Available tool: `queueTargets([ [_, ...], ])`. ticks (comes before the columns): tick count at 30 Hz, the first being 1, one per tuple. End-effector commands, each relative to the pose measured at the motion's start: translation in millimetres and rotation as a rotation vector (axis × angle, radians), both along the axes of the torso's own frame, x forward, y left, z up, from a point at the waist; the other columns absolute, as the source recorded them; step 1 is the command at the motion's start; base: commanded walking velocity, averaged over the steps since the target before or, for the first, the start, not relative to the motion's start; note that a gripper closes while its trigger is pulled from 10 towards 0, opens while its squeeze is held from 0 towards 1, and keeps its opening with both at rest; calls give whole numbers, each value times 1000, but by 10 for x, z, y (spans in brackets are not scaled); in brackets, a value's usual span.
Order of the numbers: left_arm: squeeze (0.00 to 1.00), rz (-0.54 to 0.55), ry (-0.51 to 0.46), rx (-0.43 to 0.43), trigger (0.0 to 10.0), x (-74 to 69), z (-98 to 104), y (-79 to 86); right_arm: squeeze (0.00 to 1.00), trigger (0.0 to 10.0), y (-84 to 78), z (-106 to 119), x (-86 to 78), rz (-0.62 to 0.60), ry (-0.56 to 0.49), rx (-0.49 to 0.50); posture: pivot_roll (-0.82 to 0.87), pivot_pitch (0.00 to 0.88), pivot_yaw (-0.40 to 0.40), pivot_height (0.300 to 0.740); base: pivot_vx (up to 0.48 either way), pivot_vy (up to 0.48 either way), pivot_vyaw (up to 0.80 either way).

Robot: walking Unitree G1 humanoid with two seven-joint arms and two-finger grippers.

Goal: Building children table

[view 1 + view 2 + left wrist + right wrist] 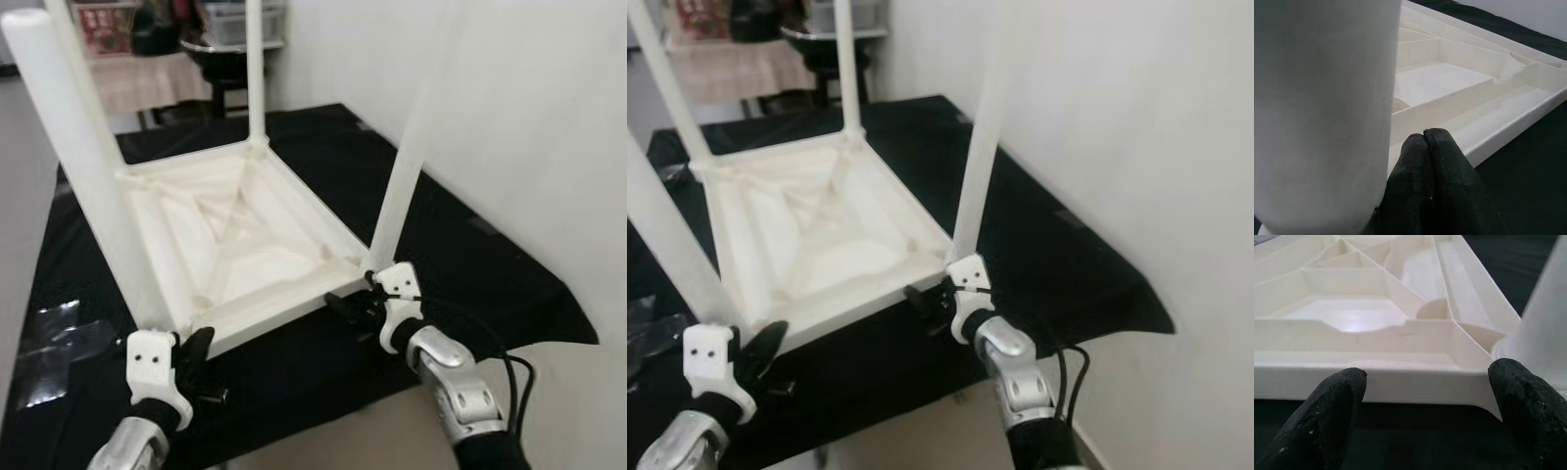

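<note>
Four white legs stand up from an overturned white children's table point(235, 245) lying on a black cloth point(470, 264) beside a pale wall point(549, 117). Head views: the left gripper point(196, 357) sits at the table's near left corner, just beside the near left leg point(88, 176); the right gripper point(358, 304) sits at the near right corner, at the foot of the near right leg point(407, 166). Left wrist view: black fingertips point(1425, 161) pressed together, holding nothing, next to the thick leg and the ribbed underside. Right wrist view: fingers point(1334, 396) spread wide, against the table's rim point(1415, 387).
</note>
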State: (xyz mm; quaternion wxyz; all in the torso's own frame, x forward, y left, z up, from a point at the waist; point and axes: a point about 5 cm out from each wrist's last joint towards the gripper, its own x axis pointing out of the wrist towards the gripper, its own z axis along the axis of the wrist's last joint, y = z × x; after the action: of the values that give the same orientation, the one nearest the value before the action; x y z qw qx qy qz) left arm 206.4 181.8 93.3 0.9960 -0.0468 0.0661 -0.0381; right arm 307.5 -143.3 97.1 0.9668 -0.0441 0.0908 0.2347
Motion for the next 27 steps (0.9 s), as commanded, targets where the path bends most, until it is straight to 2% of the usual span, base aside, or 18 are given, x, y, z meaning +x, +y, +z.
queueTargets([
  [1,0,75,32,53,10000,-9,-47,170,0,10000,-33,1,10,0,3,3,59,37,-19,740,0,0,0],
  [11,0,230,36,130,10000,-6,-38,426,0,10000,-132,61,66,16,-6,-4,63,37,-23,740,0,0,0],
  [15,0,349,86,181,10000,-71,-102,611,0,10000,-189,91,98,23,-10,-11,65,39,-27,740,0,0,0],
  [20,0,440,133,209,10000,-127,-154,760,0,10000,-187,98,92,50,-7,-11,68,38,-30,740,0,0,0],
  [23,0,514,161,235,10000,-173,-180,876,0,10000,-166,93,61,107,2,-3,70,37,-31,740,0,0,0],
  [27,0,551,173,255,10000,-194,-186,929,0,10000,-132,96,9,189,11,12,71,36,-31,740,0,0,0],
])
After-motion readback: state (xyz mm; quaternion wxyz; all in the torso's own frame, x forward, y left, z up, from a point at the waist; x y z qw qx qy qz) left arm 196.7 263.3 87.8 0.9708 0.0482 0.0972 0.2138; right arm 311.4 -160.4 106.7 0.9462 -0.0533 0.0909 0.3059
